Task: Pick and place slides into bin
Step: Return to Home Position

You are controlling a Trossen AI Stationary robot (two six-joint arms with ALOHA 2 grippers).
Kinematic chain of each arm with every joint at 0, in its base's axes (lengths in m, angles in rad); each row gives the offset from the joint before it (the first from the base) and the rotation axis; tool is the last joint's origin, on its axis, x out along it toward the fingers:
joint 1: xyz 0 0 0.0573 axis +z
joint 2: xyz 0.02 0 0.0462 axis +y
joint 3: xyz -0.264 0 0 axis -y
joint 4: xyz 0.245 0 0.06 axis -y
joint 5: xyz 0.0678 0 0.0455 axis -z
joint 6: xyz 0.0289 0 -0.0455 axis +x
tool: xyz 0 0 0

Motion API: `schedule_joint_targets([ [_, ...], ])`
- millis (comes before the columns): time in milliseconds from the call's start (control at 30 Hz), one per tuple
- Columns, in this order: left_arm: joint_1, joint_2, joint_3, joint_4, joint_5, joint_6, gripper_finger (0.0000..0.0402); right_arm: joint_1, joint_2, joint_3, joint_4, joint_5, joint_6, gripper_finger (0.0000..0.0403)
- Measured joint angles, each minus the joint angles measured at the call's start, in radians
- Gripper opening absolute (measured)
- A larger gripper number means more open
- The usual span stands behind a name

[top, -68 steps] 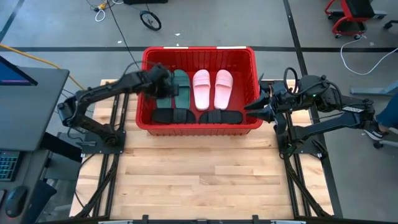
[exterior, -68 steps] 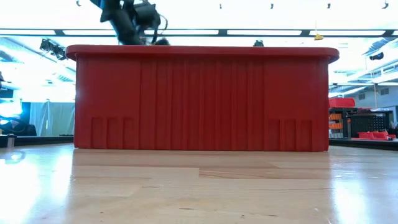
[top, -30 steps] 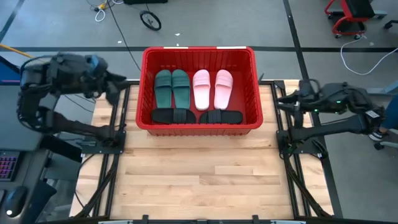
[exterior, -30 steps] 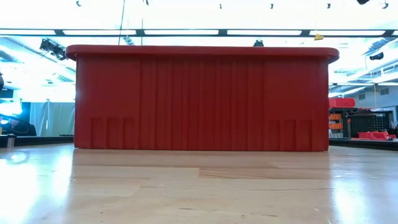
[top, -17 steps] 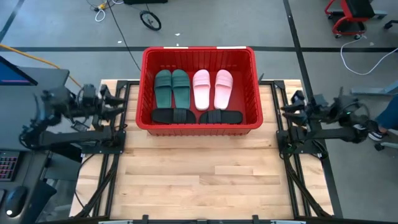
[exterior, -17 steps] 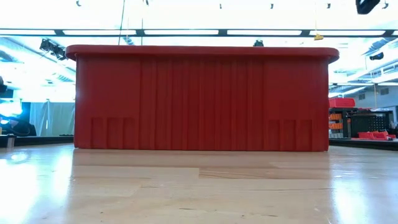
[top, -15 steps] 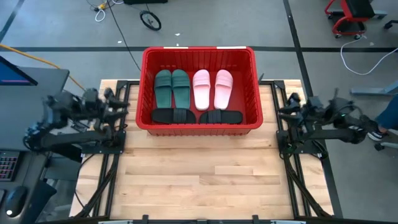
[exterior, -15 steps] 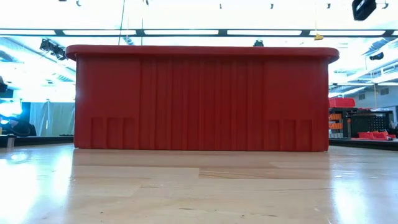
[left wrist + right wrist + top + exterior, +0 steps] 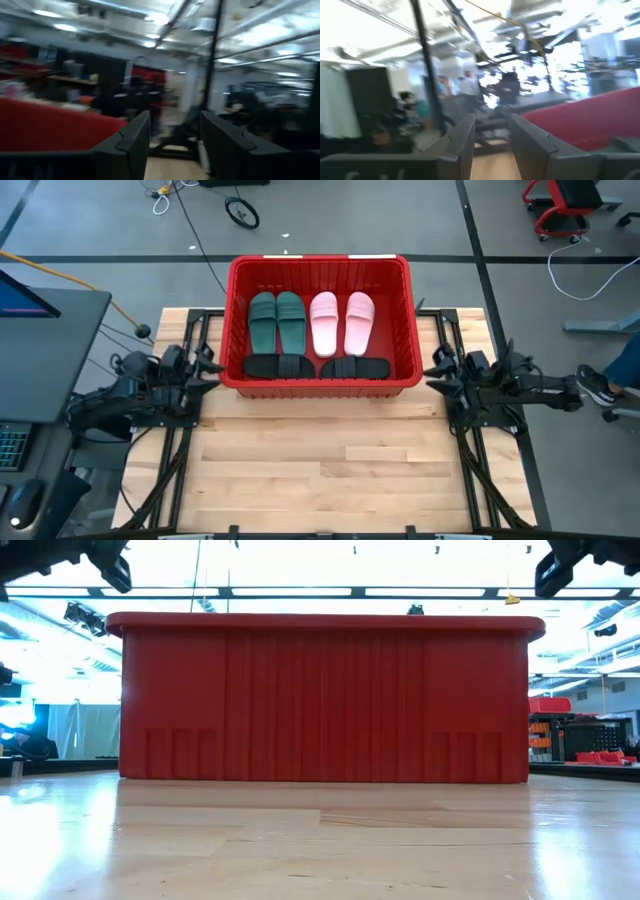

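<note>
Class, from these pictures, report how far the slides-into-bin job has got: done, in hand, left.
Done: the green slides, pink slides and black slides, six in all, lie in the bin. In hand: nothing; the left gripper and right gripper sit outside the bin's ends, jaws open and empty. Left: no slide shows on the table, so probably just parking the arms.

— Where's the light coming from?
— From ceiling strips (image 9: 300, 591), blown white. Glare on the near table (image 9: 320, 850), soft shadow under the bin (image 9: 320, 386).
— Wrist views?
— Both smeared by motion blur.
</note>
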Motion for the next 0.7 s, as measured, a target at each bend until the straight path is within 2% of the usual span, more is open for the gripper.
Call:
schedule_joint_targets([
  [100,-0.001,-0.002,-0.065,0.103,0.083,-0.084,0.018,0.0,0.0,-0.061,0.096,-0.029,0.074,0.0128],
  [200,-0.026,0.001,-0.127,0.197,0.092,-0.205,0.0184,0.001,0.0,-0.102,0.145,-0.029,0.124,0.0128],
  [267,-0.06,0.001,-0.152,0.253,0.092,-0.221,0.0185,0.001,0.001,-0.114,0.183,-0.03,0.138,0.0128],
  [500,-0.146,0.001,-0.163,0.272,0.073,-0.048,0.0177,0.001,0.0,-0.115,0.199,-0.032,-0.004,0.0128],
  [633,-0.151,0.001,-0.163,0.202,0.046,0.009,0.0178,0.001,0.0,-0.114,0.118,0.01,-0.023,0.0128],
  [700,-0.151,0.001,-0.163,0.152,0.001,0.026,0.0181,0.001,0.0,-0.115,0.068,0.026,-0.019,0.0128],
])
